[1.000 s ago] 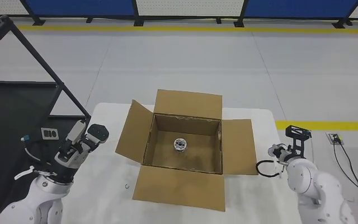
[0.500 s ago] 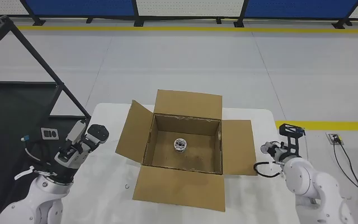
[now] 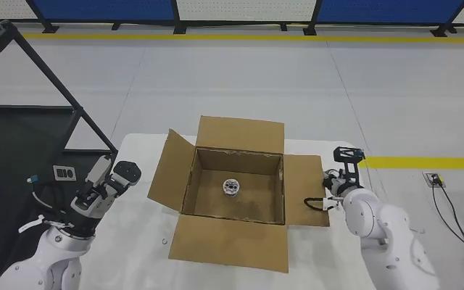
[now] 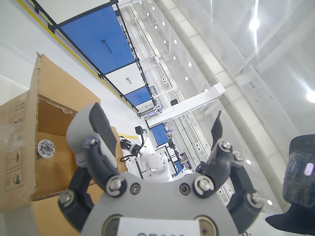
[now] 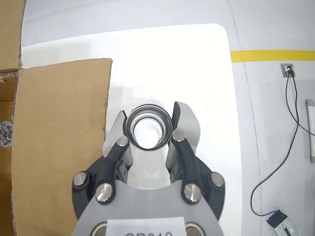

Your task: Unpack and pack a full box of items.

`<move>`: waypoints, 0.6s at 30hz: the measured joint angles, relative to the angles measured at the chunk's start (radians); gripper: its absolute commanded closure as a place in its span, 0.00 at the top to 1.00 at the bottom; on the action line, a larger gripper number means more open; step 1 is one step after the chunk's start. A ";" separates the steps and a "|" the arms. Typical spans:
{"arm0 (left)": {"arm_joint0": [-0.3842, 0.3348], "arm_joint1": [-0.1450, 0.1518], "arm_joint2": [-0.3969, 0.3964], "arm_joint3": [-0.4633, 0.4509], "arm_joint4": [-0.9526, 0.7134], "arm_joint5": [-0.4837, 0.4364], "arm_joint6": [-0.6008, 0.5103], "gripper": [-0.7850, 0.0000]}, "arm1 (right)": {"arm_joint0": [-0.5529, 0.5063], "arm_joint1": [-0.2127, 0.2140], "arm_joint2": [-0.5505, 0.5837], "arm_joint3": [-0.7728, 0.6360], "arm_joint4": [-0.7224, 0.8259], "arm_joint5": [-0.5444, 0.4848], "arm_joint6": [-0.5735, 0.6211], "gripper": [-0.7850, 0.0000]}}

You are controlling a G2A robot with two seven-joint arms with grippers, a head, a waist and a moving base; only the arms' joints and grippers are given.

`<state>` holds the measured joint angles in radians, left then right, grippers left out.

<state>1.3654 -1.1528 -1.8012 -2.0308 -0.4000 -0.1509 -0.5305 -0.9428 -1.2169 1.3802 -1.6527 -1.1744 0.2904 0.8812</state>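
Note:
An open cardboard box (image 3: pixel 228 243) stands in the middle of the white table (image 3: pixel 138 217), all flaps folded outward. On its floor lies one small round silver item (image 3: pixel 230 188), which also shows in the left wrist view (image 4: pixel 46 148) and the right wrist view (image 5: pixel 5 133). My right gripper (image 3: pixel 330 183) hovers over the outer edge of the box's right flap (image 5: pixel 59 124). It (image 5: pixel 149 110) is shut on an upright metal can (image 5: pixel 165 121) with a purple band. My left gripper (image 3: pixel 127 174) is left of the box, tilted upward, its fingers (image 4: pixel 103 126) wide open and empty.
A black frame (image 3: pixel 43 80) stands off the table's left side. A tiny ring (image 3: pixel 166 241) lies on the table near the box's front left flap. A cable and floor socket (image 3: pixel 433 179) lie to the right of the table.
My right arm has carried the can leftward, from near the table's right edge to the box's right flap. The left arm has stayed still.

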 measured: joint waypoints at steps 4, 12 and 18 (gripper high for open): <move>0.000 0.000 0.000 0.000 0.000 0.000 0.000 1.00 | 0.023 -0.004 -0.023 0.005 -0.015 0.004 0.010 0.00; 0.000 0.000 0.000 0.000 0.000 0.000 0.000 1.00 | 0.047 -0.013 -0.064 0.013 -0.036 0.011 0.021 0.00; 0.000 0.000 0.000 0.000 0.000 0.000 0.000 1.00 | 0.048 -0.014 -0.049 0.015 -0.049 0.026 0.025 0.00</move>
<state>1.3654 -1.1528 -1.8012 -2.0308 -0.4000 -0.1509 -0.5305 -0.8946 -1.2309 1.3314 -1.6379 -1.2236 0.3163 0.9067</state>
